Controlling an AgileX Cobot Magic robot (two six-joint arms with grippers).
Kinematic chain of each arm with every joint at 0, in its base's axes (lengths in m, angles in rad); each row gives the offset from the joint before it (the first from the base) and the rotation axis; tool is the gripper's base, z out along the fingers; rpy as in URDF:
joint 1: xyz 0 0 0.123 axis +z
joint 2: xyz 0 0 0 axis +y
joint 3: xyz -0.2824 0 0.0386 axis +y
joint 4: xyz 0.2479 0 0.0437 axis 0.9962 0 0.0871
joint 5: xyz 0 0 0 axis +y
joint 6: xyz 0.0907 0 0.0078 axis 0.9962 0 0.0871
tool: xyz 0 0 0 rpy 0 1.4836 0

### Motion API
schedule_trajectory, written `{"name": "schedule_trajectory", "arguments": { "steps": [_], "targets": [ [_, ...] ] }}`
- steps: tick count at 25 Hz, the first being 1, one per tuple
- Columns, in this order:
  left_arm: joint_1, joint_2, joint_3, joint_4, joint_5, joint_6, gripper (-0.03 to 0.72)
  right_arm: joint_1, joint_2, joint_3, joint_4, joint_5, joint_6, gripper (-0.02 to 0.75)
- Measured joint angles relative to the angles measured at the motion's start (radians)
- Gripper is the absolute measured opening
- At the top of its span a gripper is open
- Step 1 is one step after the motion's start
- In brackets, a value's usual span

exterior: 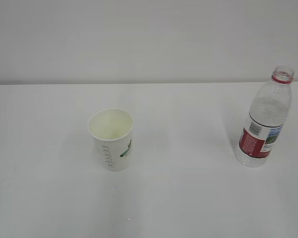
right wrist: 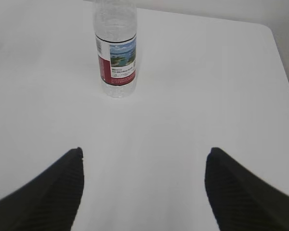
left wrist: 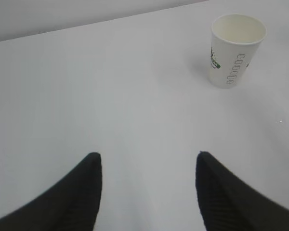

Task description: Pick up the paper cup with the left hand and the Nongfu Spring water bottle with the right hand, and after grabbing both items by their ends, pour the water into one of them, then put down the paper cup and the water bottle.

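The white paper cup with a green leaf mark stands upright on the table, left of centre; it looks empty. In the left wrist view the paper cup is far ahead at the upper right, well clear of my left gripper, which is open with only bare table between its black fingers. The Nongfu Spring water bottle stands upright at the right, uncapped, with clear water in it. My right gripper is open and empty; the water bottle stands ahead and left of it. Neither arm shows in the exterior view.
The table is plain white with a pale wall behind it. In the right wrist view the table's right edge and far corner show well to the right of the bottle.
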Motion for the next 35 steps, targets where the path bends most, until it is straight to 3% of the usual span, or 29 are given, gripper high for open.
{"name": "schedule_trajectory", "arguments": {
  "steps": [15,28,35],
  "targets": [
    [0.000,0.000,-0.002,-0.008,-0.008,0.000,0.451,0.000,0.000,-0.010,0.005,-0.007,0.000,0.588],
    [0.000,0.011,-0.017,-0.014,-0.254,0.000,0.452,0.000,0.015,-0.036,0.025,-0.212,0.000,0.588],
    [0.000,0.120,-0.017,-0.014,-0.365,0.000,0.509,0.000,0.113,-0.036,0.025,-0.363,0.000,0.589]
  ]
}}
